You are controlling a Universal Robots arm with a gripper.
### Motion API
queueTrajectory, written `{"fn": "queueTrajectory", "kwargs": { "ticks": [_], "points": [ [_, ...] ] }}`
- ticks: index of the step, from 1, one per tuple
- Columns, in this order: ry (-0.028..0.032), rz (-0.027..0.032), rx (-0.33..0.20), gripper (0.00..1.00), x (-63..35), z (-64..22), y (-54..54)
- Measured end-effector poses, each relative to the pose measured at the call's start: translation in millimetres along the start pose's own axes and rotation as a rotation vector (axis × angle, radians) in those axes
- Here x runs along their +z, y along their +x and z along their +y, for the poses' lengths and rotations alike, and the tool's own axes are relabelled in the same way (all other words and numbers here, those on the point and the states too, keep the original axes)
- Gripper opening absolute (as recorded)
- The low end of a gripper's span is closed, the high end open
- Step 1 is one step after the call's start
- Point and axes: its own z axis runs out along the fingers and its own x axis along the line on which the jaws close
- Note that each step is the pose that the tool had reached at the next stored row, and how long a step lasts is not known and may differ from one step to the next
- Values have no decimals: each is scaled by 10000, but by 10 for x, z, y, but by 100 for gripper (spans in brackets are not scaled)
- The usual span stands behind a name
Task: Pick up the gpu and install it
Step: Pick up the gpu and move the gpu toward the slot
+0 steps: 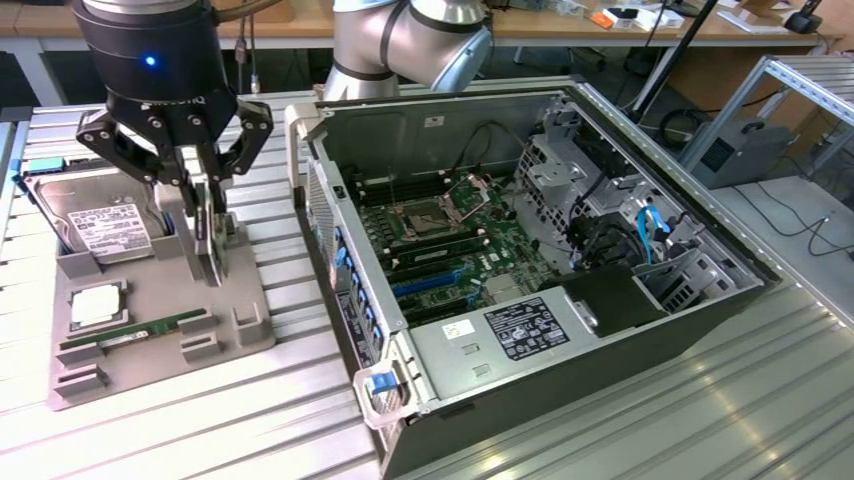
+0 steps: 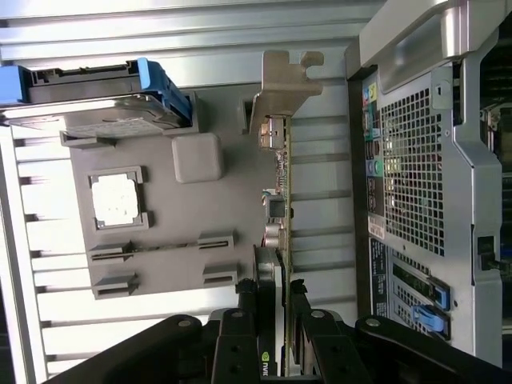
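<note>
While the end effector (image 1: 200,215) clamps the gpu (image 1: 210,255) edge-on, bare table (image 1: 294,400) separates it from the case (image 1: 400,125).

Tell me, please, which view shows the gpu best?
The wrist view: the gpu runs edge-on from its bracket to the jaws clamping it. The exterior view shows the gpu upright at the tray, partly behind the jaws.

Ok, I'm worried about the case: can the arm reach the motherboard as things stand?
Probably yes: the case lies open side up, leaving the motherboard uncovered from above. The end effector, shut on the gpu, hangs over the tray beside the case.
</note>
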Motion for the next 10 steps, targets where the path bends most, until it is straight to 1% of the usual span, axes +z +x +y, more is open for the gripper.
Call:
{"fn": "queueTrajectory", "kwargs": {
  "ticks": [10],
  "points": [
    [0, 0, 0, 27, -108, -3, -3]
  ]
}}
